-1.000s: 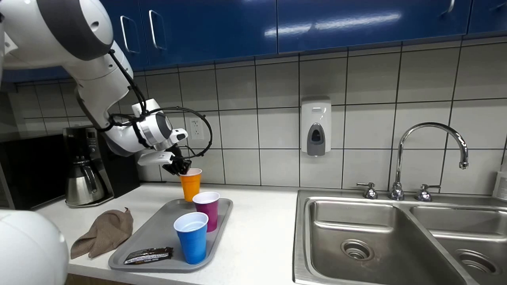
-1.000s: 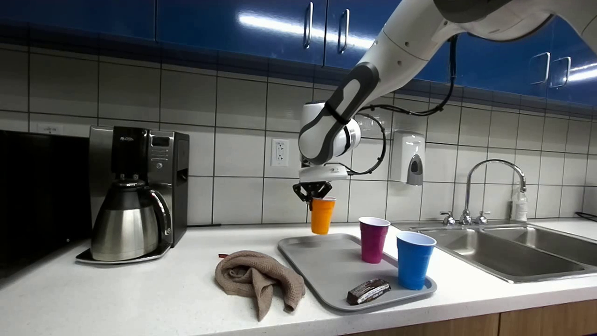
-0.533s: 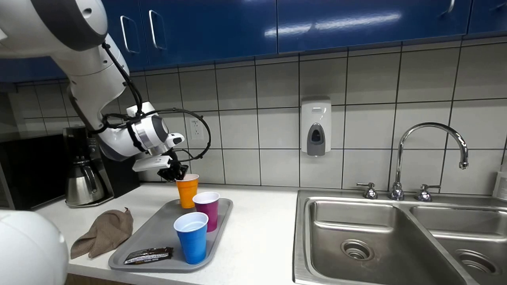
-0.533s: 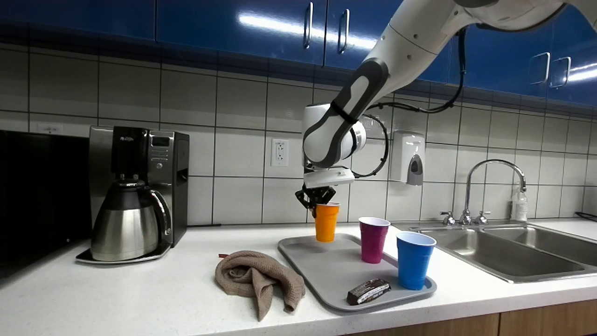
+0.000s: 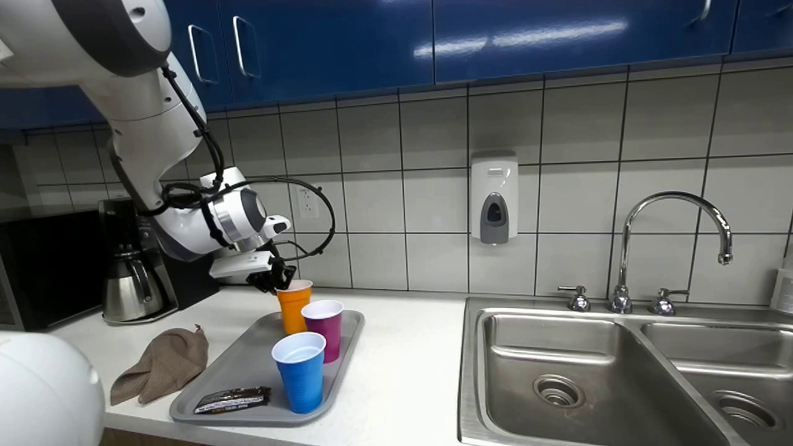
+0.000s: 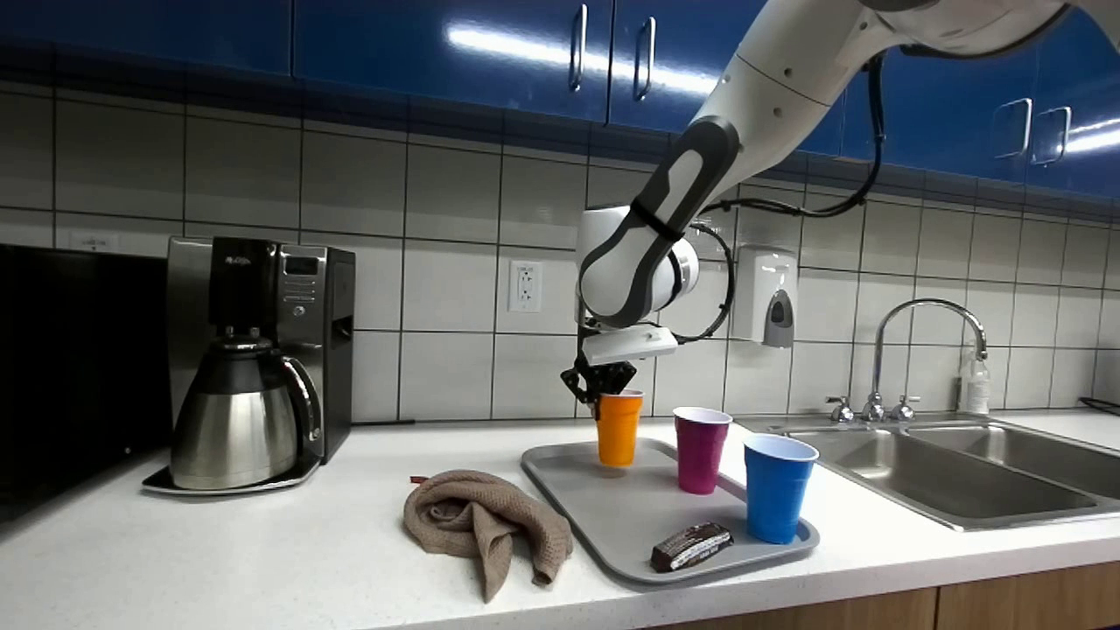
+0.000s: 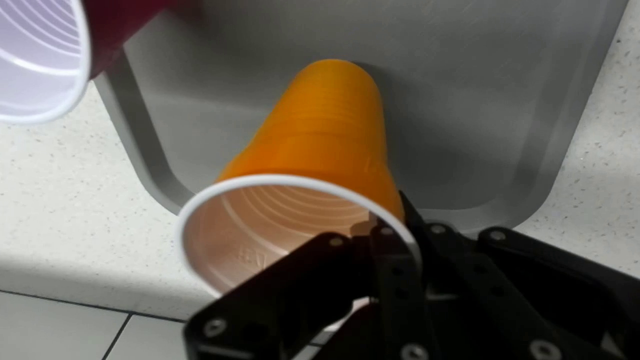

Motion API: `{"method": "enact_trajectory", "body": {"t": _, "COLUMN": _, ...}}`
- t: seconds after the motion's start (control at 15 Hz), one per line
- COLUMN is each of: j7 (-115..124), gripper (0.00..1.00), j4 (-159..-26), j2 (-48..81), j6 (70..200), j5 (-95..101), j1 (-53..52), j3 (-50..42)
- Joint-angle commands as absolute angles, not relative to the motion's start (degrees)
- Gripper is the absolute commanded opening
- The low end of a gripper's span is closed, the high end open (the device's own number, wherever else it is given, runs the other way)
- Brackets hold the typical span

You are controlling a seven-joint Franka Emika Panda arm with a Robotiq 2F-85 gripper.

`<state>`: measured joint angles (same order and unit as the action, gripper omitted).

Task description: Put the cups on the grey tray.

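My gripper [image 6: 600, 401] is shut on the wall of the orange cup [image 6: 619, 430] at its rim, one finger inside and one outside. The wrist view shows the pinched rim between the fingertips [image 7: 392, 220] and the cup's orange side [image 7: 320, 130] leaning over the tray. The cup is over the far end of the grey tray [image 6: 604, 507], very close to its surface; I cannot tell whether its base touches. A purple cup [image 5: 326, 337] and a blue cup [image 5: 302, 384] stand upright on the tray. The purple cup also shows in the wrist view [image 7: 117, 30].
A dark wrapped bar [image 6: 691, 547] lies on the tray's near end. A brown cloth [image 6: 490, 525] lies beside the tray. A coffee maker [image 6: 302, 350] with a steel carafe stands further along the counter. The sink [image 5: 557, 347] and tap are on the opposite side. The tiled wall is behind.
My gripper has moved down with the orange cup in it, bringing the cup over the tray and close to its surface. The purple and blue cups have not moved.
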<state>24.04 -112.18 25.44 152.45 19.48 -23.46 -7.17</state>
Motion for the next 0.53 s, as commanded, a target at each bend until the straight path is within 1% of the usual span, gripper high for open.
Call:
{"method": "enact_trajectory", "body": {"t": 0.0, "j7": 21.22, "gripper": 0.01, "j4": -115.25, "j2": 23.16, "j6": 154.46, "j5": 20.28, "j1": -21.12, "j3": -5.53}}
{"method": "enact_trajectory", "body": {"t": 0.47, "j7": 19.23, "gripper": 0.01, "j4": -116.36, "j2": 22.88, "j6": 154.97, "j5": 20.41, "j1": -20.78, "j3": -5.51}}
